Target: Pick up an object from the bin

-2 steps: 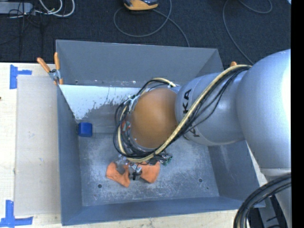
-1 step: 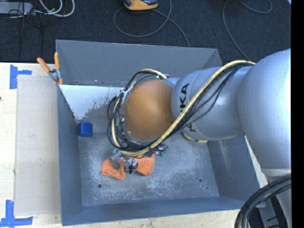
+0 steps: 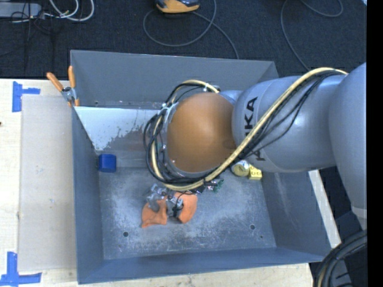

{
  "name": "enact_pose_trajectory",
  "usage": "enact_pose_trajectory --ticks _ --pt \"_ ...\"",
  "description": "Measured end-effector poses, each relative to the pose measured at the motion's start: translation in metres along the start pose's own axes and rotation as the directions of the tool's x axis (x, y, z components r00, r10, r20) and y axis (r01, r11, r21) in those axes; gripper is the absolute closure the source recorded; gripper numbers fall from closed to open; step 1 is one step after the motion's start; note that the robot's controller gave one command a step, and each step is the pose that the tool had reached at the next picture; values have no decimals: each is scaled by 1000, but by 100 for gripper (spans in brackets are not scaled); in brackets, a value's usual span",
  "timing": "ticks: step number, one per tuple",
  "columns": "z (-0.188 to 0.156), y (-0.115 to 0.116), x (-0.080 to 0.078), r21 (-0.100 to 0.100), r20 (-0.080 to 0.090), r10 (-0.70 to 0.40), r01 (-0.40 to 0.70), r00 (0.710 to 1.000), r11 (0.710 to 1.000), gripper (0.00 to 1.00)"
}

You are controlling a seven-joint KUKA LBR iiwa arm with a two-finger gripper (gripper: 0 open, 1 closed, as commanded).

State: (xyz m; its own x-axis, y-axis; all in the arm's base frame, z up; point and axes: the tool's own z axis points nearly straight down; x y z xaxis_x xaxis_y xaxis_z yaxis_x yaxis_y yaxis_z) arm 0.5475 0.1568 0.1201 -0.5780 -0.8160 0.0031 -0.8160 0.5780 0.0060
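The arm (image 3: 299, 124) comes in over the right rim of the grey bin (image 3: 197, 250) and bends down toward the middle of its floor. A rounded orange cover (image 3: 200, 133) sits on the wrist, ringed with black and yellow cables (image 3: 157, 145).

Below the cover, the tool (image 3: 167, 204) is down at floor level. It sits a little left of the bin's centre and toward the near wall. It has two orange fingers (image 3: 153, 216), soft-looking and irregular in shape. One shows to the left and the other to the right. Whether the tool is clamped on anything cannot be told, because the wrist and the fingers hide that part.

A small blue block (image 3: 108, 162) lies by itself close to the left wall, well apart from the tool. A small yellow thing (image 3: 251, 172) peeks out from under the arm in the right half of the floor, partly hidden. The floor around these is dusted with pale specks.
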Motion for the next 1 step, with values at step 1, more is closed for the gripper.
enact_pose_trajectory --ticks 1 --pt "-32 -16 -15 10 12 -1 0 1000 1000 100"
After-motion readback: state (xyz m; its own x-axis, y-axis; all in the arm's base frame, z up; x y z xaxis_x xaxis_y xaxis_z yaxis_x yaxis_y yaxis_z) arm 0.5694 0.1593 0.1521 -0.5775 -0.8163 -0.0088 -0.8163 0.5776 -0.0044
